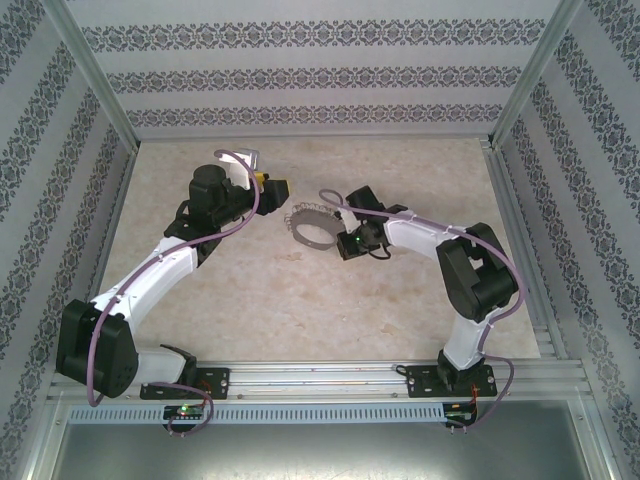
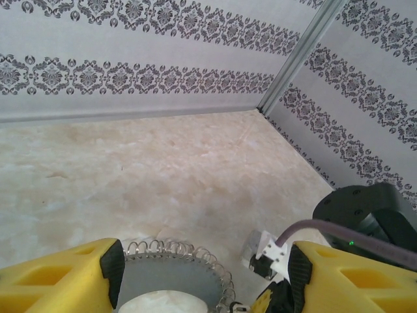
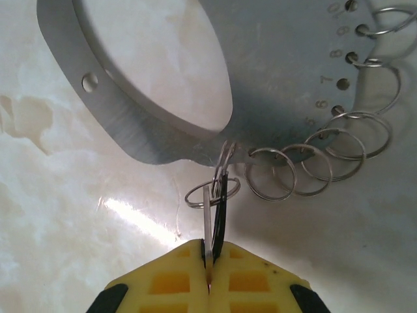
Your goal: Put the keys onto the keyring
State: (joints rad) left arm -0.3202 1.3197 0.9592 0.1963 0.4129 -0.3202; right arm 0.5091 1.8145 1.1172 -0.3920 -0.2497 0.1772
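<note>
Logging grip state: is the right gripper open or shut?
Shut: the right gripper clamps the key, fingers together, at the keyring.

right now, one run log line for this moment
left gripper: open, beside large grey metal keyring | right gripper: shut on thin silver-and-black key at ring rim | threading: unclear

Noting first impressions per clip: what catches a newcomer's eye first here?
The keyring, a grey hoop fringed with small wire rings, is mid-table between the arms. In the right wrist view, the right hand pinches a thin key at the hoop's edge.
</note>
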